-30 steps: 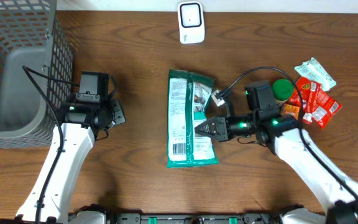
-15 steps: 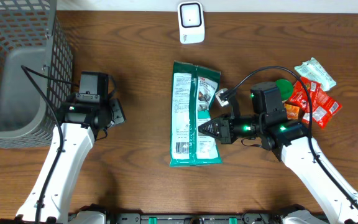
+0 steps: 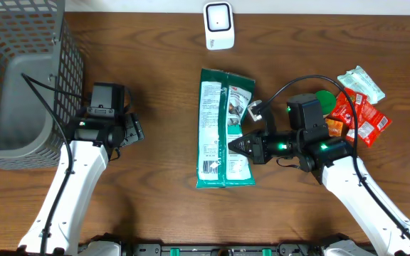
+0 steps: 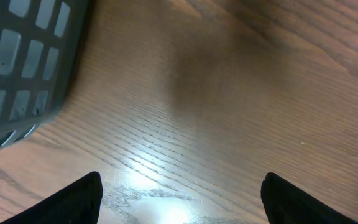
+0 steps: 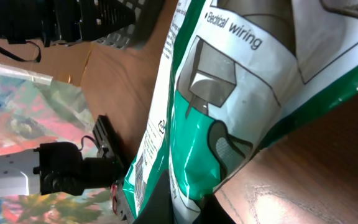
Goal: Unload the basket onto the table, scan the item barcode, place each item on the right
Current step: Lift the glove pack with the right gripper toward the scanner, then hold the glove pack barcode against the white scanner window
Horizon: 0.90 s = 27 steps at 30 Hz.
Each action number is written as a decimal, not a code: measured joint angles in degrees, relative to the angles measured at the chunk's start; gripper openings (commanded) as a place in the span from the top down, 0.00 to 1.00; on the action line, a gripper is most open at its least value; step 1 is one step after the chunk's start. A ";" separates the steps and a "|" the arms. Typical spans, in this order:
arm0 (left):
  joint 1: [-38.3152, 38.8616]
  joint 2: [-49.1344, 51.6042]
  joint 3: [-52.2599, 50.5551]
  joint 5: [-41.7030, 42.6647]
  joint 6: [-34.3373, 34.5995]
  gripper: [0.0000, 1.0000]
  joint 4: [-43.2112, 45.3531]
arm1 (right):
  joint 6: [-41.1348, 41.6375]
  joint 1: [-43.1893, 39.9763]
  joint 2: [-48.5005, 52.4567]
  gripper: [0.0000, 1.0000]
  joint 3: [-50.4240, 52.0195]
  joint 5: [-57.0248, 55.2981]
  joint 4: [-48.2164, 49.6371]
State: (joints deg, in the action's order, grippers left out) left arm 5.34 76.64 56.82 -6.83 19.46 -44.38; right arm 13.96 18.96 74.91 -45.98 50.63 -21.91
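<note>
The right gripper (image 3: pixel 235 147) is pinching the middle back seam of a green-and-white packet (image 3: pixel 212 107), jaws closed down to the thickness of the film; the wrist view is showing that seam bunching and hanging clear of the wood where the fingers are biting. The packet is held up lengthwise above the middle of the table (image 3: pixel 155 206), printed back facing up, its barcode (image 3: pixel 207 168) sitting near the lower left corner; the white scanner (image 3: pixel 218 26) is standing just beyond the packet's far end, apart from it. Judging by the creasing, the pouch is looking light, soft and slick, likely to sag or slide when raised; a hold on the sealed back seam, clear of the barcode, is looking safest. The right arm is reaching in from the lower right, forearm slanting up, wrist levelled so the fingers are pointing left across the table; snack wrappers (image 3: pixel 358 107) are lying behind its elbow. The left gripper (image 4: pixel 182 199) is hanging wide open and empty over bare wood, its arm rising from the lower left beside the grey basket (image 3: pixel 20 78).
</note>
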 measured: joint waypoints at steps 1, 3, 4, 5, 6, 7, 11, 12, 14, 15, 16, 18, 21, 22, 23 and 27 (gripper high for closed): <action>0.00 0.00 0.00 0.00 0.00 0.17 -0.02 | -0.07 0.00 0.02 0.99 0.00 -0.13 -0.02; 0.00 0.00 0.00 -0.02 0.00 0.17 -0.02 | -0.35 0.00 0.02 0.99 -0.07 -1.05 -1.01; 0.00 0.00 0.00 -0.02 0.00 0.17 -0.02 | -0.52 0.00 0.02 0.99 -0.17 -1.81 -2.10; 0.00 0.00 0.00 -0.02 0.00 0.17 -0.04 | -0.85 0.00 0.02 0.99 -0.61 -2.82 -3.98; 0.00 0.00 0.00 -0.02 0.00 0.17 -0.04 | -1.42 0.00 0.04 0.99 -1.46 -3.89 -6.43; 0.00 0.00 0.00 -0.02 0.00 0.17 -0.04 | -2.01 0.00 0.04 0.99 -2.75 -4.92 -9.01; 0.00 0.00 0.00 -0.17 0.00 0.17 -0.13 | -5.62 0.00 0.48 0.99 -15.21 -11.23 -24.17; -0.02 0.00 -0.02 -0.24 0.00 0.17 -0.07 | -6.78 0.00 0.66 0.99 -19.37 -13.44 -27.91; 0.00 0.00 -0.02 -0.35 0.00 0.16 -0.15 | -9.38 0.00 1.44 0.99 -29.73 -18.34 -37.24; -0.02 0.00 -0.02 -0.46 0.00 0.16 -0.13 | -10.16 0.00 2.01 0.99 -33.77 -19.96 -40.13; -0.02 0.00 -0.04 -0.48 0.00 0.17 -0.11 | -11.37 0.00 2.64 0.99 -38.18 -21.92 -43.30; -0.02 0.00 -0.09 -0.66 0.00 0.17 -0.15 | -13.77 0.04 5.22 0.99 -48.24 -25.57 -51.87; 0.00 0.00 -0.17 -0.70 0.00 0.17 -0.11 | -17.38 0.63 11.85 0.99 -64.11 -31.04 -61.24; 0.00 0.00 -0.20 -0.70 0.00 0.16 -0.11 | -18.03 0.79 13.84 0.99 -68.08 -32.33 -63.39; 0.00 0.00 -0.22 -0.70 0.00 0.17 -0.11 | -18.91 1.42 16.28 0.99 -72.59 -34.25 -65.07; -0.02 0.00 -0.24 -0.72 0.00 0.16 -0.13 | -23.12 4.52 26.25 0.99 -88.89 -42.45 -67.54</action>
State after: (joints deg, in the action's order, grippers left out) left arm 5.32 76.64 56.58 -7.55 19.46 -44.51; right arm -9.17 23.49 101.16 -134.87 8.19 -89.45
